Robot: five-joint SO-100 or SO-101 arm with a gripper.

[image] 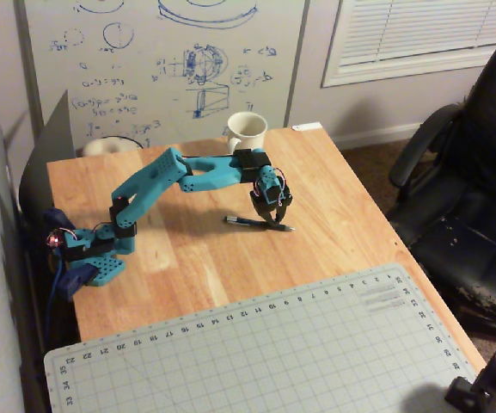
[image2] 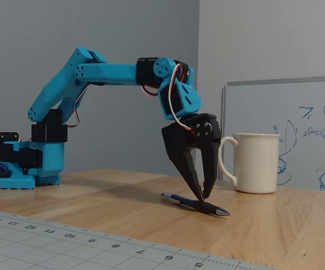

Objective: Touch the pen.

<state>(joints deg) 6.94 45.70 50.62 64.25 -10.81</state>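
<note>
The pen (image: 243, 222) is thin and dark with a silvery tip, and lies flat on the wooden table (image: 351, 215) near its middle. It also shows in the other fixed view (image2: 176, 199). My gripper (image: 273, 222) points down at a slant onto the pen's middle. In the low fixed view the gripper (image2: 203, 198) has its black fingertips (image2: 191, 169) drawn together, resting on top of the pen's barrel. The jaws hold nothing.
A cream mug (image: 248, 132) stands at the table's back edge, behind the gripper; it also shows in the low fixed view (image2: 256, 163). A grey cutting mat (image: 256, 353) covers the front of the table. A whiteboard (image: 170, 60) stands behind and a black office chair (image: 471, 189) to the right.
</note>
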